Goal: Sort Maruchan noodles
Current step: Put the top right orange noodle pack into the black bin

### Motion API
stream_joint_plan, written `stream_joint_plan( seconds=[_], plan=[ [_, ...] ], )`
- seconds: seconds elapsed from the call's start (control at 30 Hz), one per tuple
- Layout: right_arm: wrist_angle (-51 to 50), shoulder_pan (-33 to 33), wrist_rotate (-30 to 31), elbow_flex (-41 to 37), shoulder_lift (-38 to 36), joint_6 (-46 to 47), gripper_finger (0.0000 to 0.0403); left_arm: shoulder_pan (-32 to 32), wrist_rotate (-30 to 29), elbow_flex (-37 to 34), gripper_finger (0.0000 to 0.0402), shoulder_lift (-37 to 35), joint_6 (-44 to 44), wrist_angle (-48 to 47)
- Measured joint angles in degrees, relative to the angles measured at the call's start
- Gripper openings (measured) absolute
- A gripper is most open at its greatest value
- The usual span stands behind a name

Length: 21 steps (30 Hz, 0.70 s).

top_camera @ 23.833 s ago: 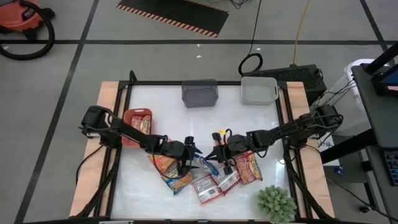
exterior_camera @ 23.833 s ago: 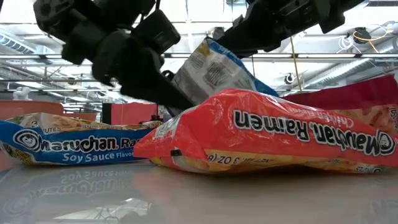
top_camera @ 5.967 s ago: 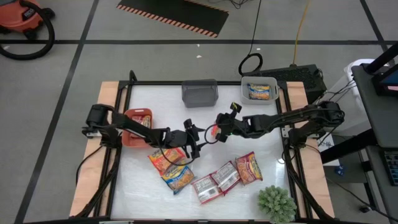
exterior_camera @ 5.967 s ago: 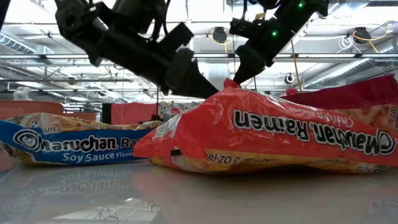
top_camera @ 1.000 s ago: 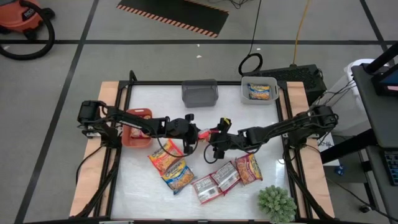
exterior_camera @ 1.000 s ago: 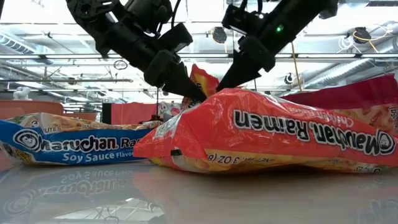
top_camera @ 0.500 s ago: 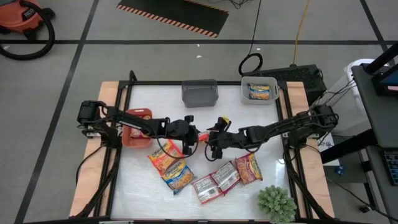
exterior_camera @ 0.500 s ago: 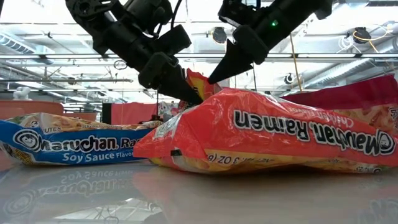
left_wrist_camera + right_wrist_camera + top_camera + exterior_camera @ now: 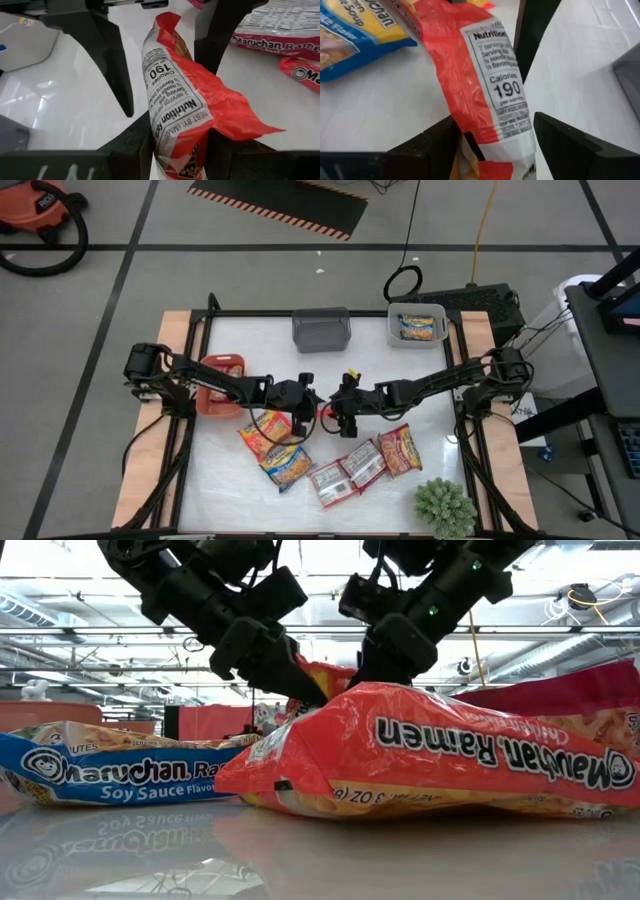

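Red noodle packet [image 9: 175,95]: light, crinkly, slippery; left pincer [image 9: 312,412] clamping one end, right pincer [image 9: 336,416] straddling it, fingers apart.

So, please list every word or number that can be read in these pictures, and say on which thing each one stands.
"Maruchan Ramen" and "3 OZ": on the red packet nearest the low view.
"Maruchan Ra..." and "Soy Sauce Flavor": on the blue packet beside it.
"Nutrition", "Calories 190": on the held red packet, between the left gripper and the right gripper.
"Maruchan Ramen": on a pink-trimmed packet on the table.
Finer print on the packets: too small to read.
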Motion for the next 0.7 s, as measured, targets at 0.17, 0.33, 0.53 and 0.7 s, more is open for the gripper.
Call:
stream_joint_plan(
  seconds=[0.17,0.33,0.53,0.7],
  plan=[
    [-1.70,-0.44,-0.14,-0.02,-0.41,-1.34,0.0202,0.04,-0.29,0.00,0.0131,0.00,-0.13,0.14],
    [-4.54,-0.71,-0.09,-0.04,-1.15,-1.59,0.0147,0.04,-2.64,0.00,0.0131,0.00,-1.65,0.17],
    [-6.14,-1.79,-0.48,-0.07,-2.42,-2.05,0.0107,0.07,-4.30,0.01,0.0160,-0.02,-3.63,0.35],
    [-6.41,-2.59,0.04,-0.08,-3.19,-3.51,0.0115,0.04,-6.92,0.02,0.0217,-0.07,-7.43,0.20]
  ],
)
